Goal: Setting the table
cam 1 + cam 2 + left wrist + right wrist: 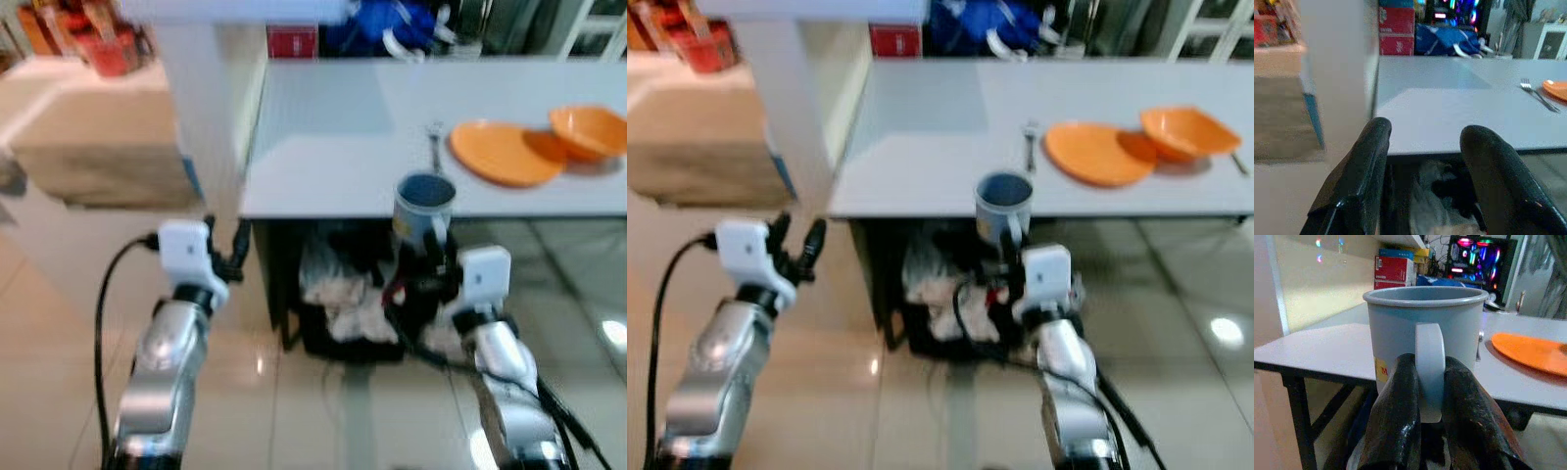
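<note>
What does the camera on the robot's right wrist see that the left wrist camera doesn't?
The right wrist view has the grey mug up close, the right gripper pinching its handle between both fingers, with a yellow sticker on the mug's side and a glowing computer behind. The left wrist view has the left gripper, open and holding nothing, a fork lying on the table, a blue bag and a white pillar. Both show the grey table, the orange plate and red boxes at the back.

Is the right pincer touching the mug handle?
Touching. The right wrist view shows the right pincer with both fingers pressed against the handle of the mug.
</note>
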Motion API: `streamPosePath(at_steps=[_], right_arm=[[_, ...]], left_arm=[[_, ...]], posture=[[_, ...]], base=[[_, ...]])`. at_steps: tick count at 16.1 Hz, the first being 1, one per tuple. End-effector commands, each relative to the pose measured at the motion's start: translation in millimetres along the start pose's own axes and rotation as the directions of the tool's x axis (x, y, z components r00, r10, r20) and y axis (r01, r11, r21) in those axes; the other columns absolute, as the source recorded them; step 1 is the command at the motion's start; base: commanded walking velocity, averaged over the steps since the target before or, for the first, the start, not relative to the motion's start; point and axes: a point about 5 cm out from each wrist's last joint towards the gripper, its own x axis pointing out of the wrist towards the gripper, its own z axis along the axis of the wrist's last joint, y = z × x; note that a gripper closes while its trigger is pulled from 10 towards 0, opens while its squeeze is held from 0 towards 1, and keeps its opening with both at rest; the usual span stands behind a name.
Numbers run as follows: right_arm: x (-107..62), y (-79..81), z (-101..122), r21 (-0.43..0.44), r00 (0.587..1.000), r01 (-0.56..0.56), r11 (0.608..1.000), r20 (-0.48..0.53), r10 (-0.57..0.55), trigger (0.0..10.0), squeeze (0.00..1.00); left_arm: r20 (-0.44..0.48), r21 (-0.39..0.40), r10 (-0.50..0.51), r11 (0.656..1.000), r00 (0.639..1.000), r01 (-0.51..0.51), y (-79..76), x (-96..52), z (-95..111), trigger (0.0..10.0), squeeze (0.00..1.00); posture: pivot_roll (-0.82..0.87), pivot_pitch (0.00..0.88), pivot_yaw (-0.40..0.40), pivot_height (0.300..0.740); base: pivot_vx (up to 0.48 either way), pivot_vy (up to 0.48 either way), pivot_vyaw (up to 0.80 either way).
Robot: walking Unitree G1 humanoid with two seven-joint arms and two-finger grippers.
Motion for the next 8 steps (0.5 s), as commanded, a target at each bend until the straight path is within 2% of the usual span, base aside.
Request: streamPosePath(at_steps=[1, 2, 5, 6, 8], right_arm=[[4.8, -1.0, 8.7, 0.004, 0.999, -0.001, 1.000, 0.036, 0.001, 0.0, 0.00], [5.5, -0.3, 9.5, 0.003, 0.999, -0.003, 1.000, 0.039, 0.003, 0.0, 0.00], [5.2, -1.2, 9.0, -0.009, 0.999, -0.014, 1.000, 0.035, 0.014, 0.0, 0.00], [4.9, -1.5, 8.9, -0.015, 0.999, -0.018, 1.000, 0.033, 0.018, 0.0, 0.00], [4.7, -1.8, 9.1, -0.020, 0.999, -0.020, 1.000, 0.033, 0.020, 0.0, 0.00]], left_arm=[[0.009, 0.001, -0.009, 1.000, 1.000, 0.009, -3.0, 5.5, 4.4, 10.0, 0.00], [0.010, 0.002, -0.007, 1.000, 1.000, 0.007, -2.5, 6.5, 5.0, 10.0, 0.00], [0.002, 0.029, -0.003, 1.000, 1.000, 0.003, -4.7, 5.9, 4.2, 10.0, 0.00], [0.005, 0.055, -0.006, 0.998, 1.000, 0.006, -7.0, 6.1, 4.8, 10.0, 0.00], [0.004, 0.048, -0.015, 0.999, 1.000, 0.015, -10.0, 6.5, 4.4, 10.0, 0.00]], posture=[[-0.09, 0.000, 0.060, 0.740], [-0.09, 0.000, 0.060, 0.740], [-0.10, 0.000, 0.056, 0.740], [-0.10, 0.000, 0.053, 0.740], [-0.10, 0.000, 0.053, 0.740]], base=[[0.244, -0.409, 0.00], [0.244, -0.409, 0.00], [0.000, 0.000, 0.00], [0.349, 0.000, 0.00], [0.454, 0.000, 0.00]])
